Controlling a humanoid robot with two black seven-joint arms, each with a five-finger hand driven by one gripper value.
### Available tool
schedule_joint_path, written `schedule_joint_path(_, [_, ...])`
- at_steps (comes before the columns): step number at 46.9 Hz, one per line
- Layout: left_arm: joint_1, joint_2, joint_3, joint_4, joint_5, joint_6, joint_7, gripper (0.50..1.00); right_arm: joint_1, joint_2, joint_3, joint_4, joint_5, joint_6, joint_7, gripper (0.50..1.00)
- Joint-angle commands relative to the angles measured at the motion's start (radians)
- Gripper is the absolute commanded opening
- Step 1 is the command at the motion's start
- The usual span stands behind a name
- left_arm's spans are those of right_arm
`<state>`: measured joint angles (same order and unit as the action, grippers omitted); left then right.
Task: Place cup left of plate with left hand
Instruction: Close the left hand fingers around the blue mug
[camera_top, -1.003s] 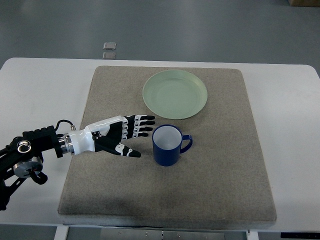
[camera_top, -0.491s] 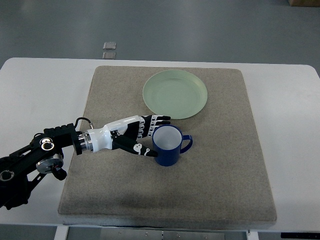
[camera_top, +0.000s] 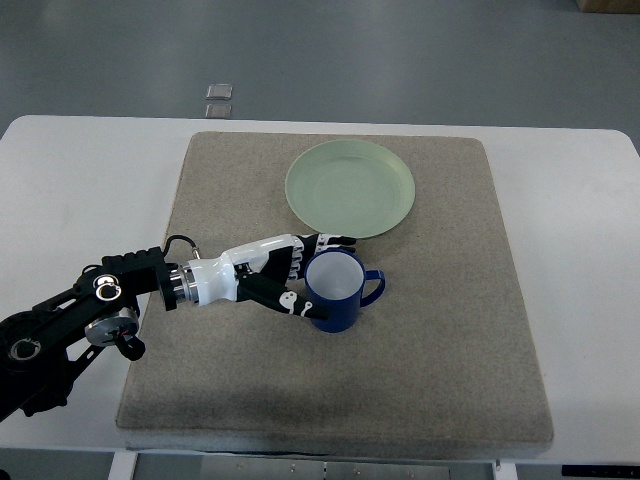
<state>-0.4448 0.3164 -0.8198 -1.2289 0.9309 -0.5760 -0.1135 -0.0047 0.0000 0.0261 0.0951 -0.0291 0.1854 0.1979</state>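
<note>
A blue cup (camera_top: 343, 311) with a white inside stands upright on the grey mat (camera_top: 450, 360), its handle pointing right. It is just below the pale green plate (camera_top: 350, 188), which lies at the mat's upper middle. My left hand (camera_top: 330, 277) reaches in from the lower left and brackets the cup's left side. Its fingers (camera_top: 335, 243) lie spread behind the rim. The thumb (camera_top: 300, 305) rests against the near left wall. The hand looks open around the cup, which still stands on the mat. The right arm is out of view.
The mat covers most of a white table (camera_top: 80, 180). Two small grey squares (camera_top: 218, 98) lie on the floor beyond the table's far edge. The black forearm (camera_top: 80, 310) lies over the mat's lower left edge.
My left hand has moved right across the mat from beside the cup to around its left side. The cup and plate have stayed in place.
</note>
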Motion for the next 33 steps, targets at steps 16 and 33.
schedule_joint_path(16, [-0.012, -0.003, 0.019, -0.001, 0.019, -0.001, 0.003, 0.894, 0.0, 0.0, 0.0, 0.0, 0.0, 0.0, 0.0, 0.932])
schedule_joint_path(33, [-0.012, -0.002, 0.019, -0.003, 0.022, 0.001, 0.003, 0.827, 0.0, 0.0, 0.0, 0.0, 0.0, 0.0, 0.0, 0.932])
